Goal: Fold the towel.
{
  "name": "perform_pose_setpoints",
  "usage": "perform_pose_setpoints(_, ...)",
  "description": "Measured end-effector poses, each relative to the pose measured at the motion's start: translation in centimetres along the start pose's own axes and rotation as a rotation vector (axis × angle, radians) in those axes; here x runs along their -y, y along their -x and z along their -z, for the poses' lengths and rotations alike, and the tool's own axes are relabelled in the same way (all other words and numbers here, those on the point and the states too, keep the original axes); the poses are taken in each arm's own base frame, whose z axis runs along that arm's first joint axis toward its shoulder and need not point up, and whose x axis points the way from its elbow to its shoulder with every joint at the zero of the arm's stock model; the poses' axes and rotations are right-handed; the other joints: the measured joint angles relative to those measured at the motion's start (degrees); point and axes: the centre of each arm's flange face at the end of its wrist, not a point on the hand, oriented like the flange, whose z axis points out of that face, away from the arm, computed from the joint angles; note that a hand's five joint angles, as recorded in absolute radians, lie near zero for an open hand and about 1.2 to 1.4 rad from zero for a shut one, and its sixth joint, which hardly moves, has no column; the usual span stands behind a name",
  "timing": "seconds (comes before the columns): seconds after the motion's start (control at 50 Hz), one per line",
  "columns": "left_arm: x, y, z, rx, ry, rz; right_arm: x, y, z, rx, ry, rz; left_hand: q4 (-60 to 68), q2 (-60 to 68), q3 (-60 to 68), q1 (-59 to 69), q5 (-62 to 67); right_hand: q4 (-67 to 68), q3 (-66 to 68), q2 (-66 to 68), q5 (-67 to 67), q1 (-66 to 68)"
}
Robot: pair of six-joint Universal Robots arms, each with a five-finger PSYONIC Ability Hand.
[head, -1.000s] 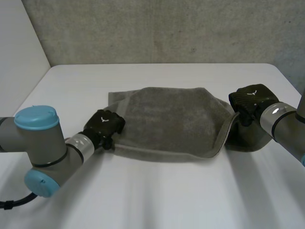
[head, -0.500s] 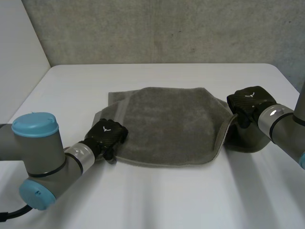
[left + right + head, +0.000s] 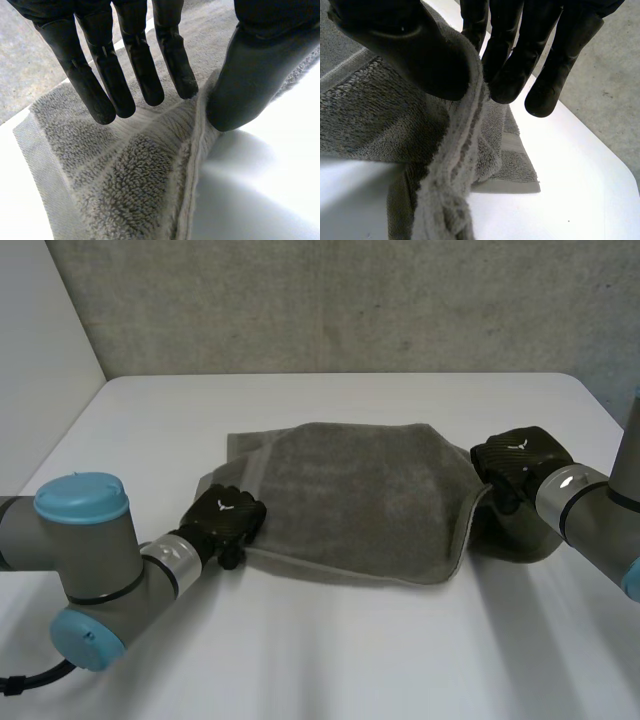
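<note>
While held, towel (image 3: 350, 490) lies on bench (image 3: 320, 660).
Left hand (image 3: 228, 515) pinches near-left corner; right hand (image 3: 520, 455) pinches raised right edge.

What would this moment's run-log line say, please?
towel: ends raised | left hand: pinching left edge | right hand: pinching right edge

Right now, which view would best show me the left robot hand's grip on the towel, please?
The left wrist view: the left robot hand pinches the towel edge between thumb and fingers. The head view gives the hand's back at the towel's left edge; the right wrist view faces the opposite edge.
</note>
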Motion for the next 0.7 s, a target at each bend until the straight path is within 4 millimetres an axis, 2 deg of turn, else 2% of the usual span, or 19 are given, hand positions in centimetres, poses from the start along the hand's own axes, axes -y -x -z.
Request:
perform_pose_setpoints(0.16,0.3,0.1,-0.1,0.004,-0.007,-0.006,0.0,0.0,0.0,0.001,0.001,0.000,0.9,1.0,1.0,1.0,1.1,0.1,0.0,0.0,0.0,0.0)
perform_pose_setpoints(0.38,-0.7,-0.8,0.7,-0.024,0.033,0.005,-0.1,0.1,0.0,0.002,0.003,0.006,-1.0,-1.2,-1.5,-1.0,-1.0,0.1,0.0,0.0,0.0,0.0)
perform_pose_setpoints(0.5,-0.5,-0.6,0.7,-0.020,0.027,0.004,-0.2,0.3,0.0,0.007,0.006,0.013,8.1,7.6,8.0,7.3,8.0,0.1,0.0,0.0,0.0,0.0)
perform_pose_setpoints(0.58,0.2,-0.1,0.8,-0.004,0.007,0.001,0.0,0.4,0.0,0.010,0.003,0.018,8.4,8.0,8.6,7.9,8.6,0.1,0.0,0.0,0.0,0.0)
perform_pose_setpoints(0.7,2.5,1.3,1.5,0.040,-0.057,-0.014,0.5,0.1,0.2,-0.001,-0.014,0.018,8.4,8.0,8.8,7.9,8.7,0.1,0.0,0.0,0.0,0.0)
